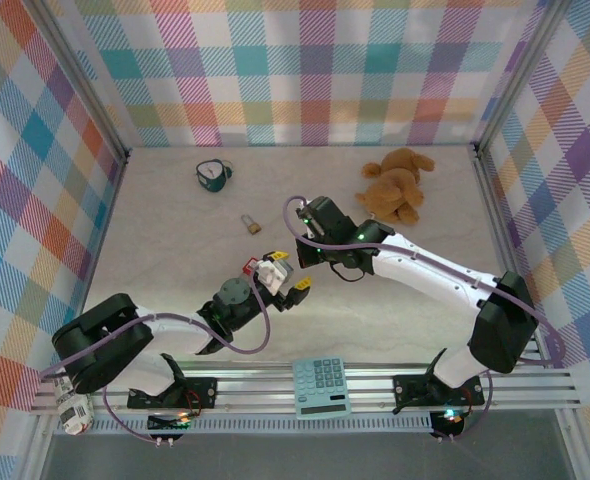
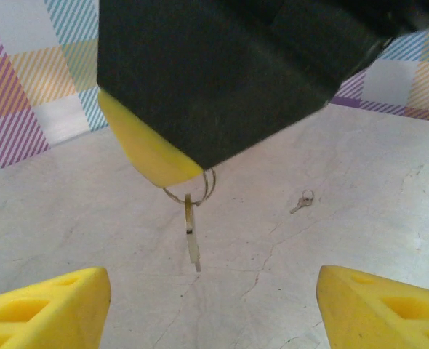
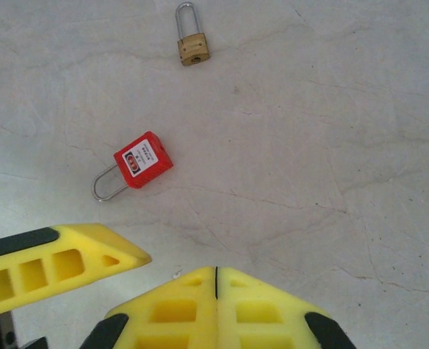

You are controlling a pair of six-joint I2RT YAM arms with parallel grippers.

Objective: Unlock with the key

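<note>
Pale, marble-look table (image 1: 155, 250) w/ fine cracks, boxed in by plaid walls (image 1: 305, 70) in pastel checks on the back & both sides. A metal rail (image 1: 535, 385) runs along the near edge.

Counts:
- 2 padlocks: 1 red padlock (image 3: 143, 160) lying flat, silver shackle to lower left in the right wrist view; 1 brass padlock (image 3: 191, 43) farther out, well apart from the red one.
- 2 keys: the key (image 2: 192, 240) hangs blade-down off a thin ring (image 2: 203, 190), clear of the table; a second key (image 2: 302, 201) lies flat on the table further back, on its own small ring.
- 1 teddy bear (image 1: 395, 185) at back right.
- 1 small teal item (image 1: 213, 175) at back left; can't tell what it is.
- 1 calculator (image 1: 321, 385) on the rail betw. the arm bases.

Right gripper (image 3: 216, 283): fingers pressed together, pinching the ring so the key dangles below the yellow tip.

Left gripper (image 2: 213, 280): yellow fingers spread wide w/ nothing betw. them. It sits well above the table, just beside the right one, w/ the key hanging in front of it.
</note>
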